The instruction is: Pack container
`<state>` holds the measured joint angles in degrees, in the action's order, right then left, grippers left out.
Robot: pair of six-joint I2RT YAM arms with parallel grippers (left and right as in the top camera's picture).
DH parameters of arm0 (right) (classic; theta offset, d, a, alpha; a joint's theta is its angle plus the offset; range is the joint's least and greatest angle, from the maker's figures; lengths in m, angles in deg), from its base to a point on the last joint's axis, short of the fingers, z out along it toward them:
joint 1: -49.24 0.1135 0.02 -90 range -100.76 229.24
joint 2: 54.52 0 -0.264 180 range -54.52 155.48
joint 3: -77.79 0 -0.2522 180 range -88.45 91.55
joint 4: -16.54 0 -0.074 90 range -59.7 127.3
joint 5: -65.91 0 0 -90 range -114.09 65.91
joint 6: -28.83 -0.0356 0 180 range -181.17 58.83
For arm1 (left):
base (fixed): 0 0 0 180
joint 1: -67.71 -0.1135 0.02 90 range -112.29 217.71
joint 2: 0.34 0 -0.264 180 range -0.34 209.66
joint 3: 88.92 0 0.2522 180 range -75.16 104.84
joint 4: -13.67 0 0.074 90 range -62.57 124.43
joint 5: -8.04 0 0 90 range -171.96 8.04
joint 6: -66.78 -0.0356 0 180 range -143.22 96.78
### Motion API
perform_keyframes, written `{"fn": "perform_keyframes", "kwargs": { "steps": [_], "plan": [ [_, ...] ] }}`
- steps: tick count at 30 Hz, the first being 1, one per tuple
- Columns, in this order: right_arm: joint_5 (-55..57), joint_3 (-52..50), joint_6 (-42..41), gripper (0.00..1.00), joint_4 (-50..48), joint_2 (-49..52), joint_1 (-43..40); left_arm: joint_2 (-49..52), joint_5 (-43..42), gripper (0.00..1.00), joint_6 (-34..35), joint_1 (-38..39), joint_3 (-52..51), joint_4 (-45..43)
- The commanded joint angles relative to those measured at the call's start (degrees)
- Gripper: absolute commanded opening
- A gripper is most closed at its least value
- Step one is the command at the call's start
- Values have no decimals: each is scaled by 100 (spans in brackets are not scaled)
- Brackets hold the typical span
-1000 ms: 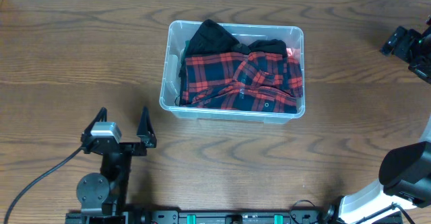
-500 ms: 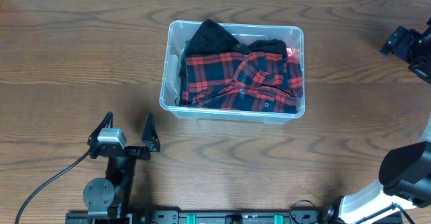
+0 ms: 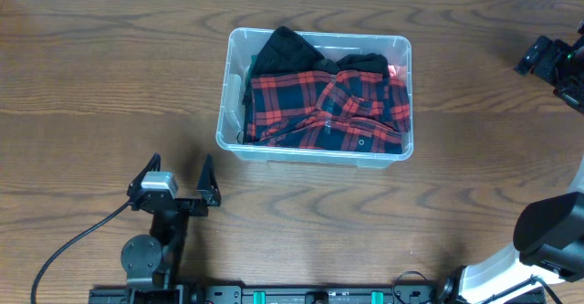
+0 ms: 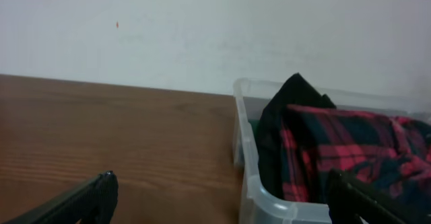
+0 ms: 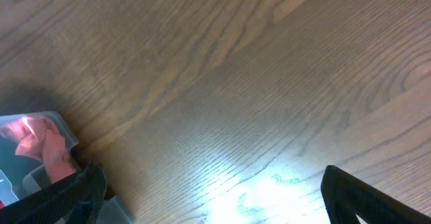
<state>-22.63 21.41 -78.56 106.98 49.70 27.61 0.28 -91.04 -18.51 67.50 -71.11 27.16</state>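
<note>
The clear plastic container [image 3: 235, 141] stands in the middle of the wooden table. It holds a red and dark plaid shirt [image 3: 328, 110] and a black garment [image 3: 285, 50]. It also shows in the left wrist view [image 4: 250, 183] and at the left edge of the right wrist view [image 5: 59, 126]. My left gripper [image 3: 173, 178] is open and empty near the front edge, left of the container. My right gripper [image 3: 543, 56] is open and empty at the far right, above bare table.
The table's far edge meets a white wall [image 4: 202, 29]. A black cable [image 3: 64, 249] trails from the left gripper's wrist camera. A white and black robot base [image 3: 547, 240] stands at the front right corner.
My left gripper has drawn back toward the front edge and shifted slightly right. The right arm and the container have not moved.
</note>
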Motion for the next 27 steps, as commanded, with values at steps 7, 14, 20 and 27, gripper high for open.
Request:
{"fn": "perform_keyframes", "kwargs": {
  "steps": [7,14,20,27],
  "plan": [
    [20,-15,-39,99,2,17,-11,-55,-57,98,76,17,-382,249],
    [20,-15,-39,99,2,17,-11,-52,-59,98,76,17,-382,343],
    [20,-15,-39,99,2,17,-11,-39,-59,98,76,17,-382,343],
    [20,-15,-39,99,2,17,-11,-39,-59,98,74,17,-382,343]
  ]
}}
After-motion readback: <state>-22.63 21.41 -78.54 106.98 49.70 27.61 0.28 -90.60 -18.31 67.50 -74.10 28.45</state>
